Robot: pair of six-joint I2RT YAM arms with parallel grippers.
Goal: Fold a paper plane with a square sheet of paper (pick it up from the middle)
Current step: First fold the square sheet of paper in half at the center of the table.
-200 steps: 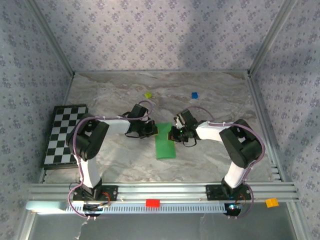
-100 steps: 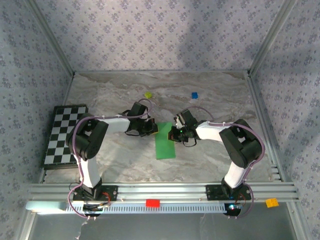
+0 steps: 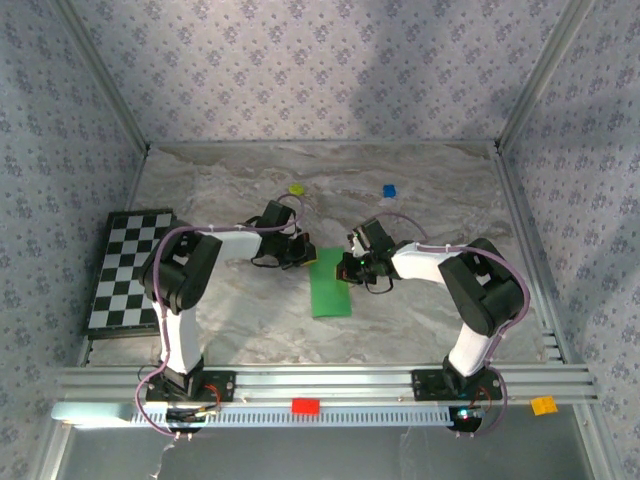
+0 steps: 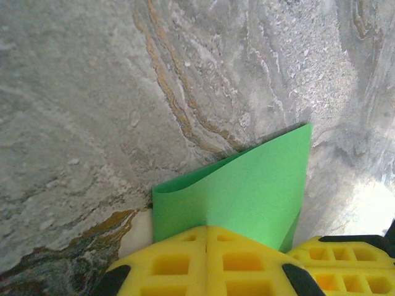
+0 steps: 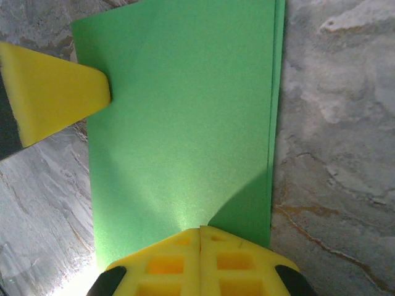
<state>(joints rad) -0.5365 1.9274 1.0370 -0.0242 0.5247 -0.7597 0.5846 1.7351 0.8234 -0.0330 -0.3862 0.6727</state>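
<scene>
Folded green sheet of paper (image 3: 331, 286) lies on the marbled table (image 3: 430, 195), floral-papered walls (image 3: 300, 70) around. Left gripper (image 3: 300, 256) and right gripper (image 3: 346, 268), fingers together, meet its opposite edges.

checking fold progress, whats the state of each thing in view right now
sheet of paper: folded in half into a rectangle, lying on the table, top layer bulging up near the left gripper, not yet a plane
left gripper: shut, tips at the paper's far corner
right gripper: shut, tips over the paper
checkerboard: lying flat at the table's left edge
</scene>
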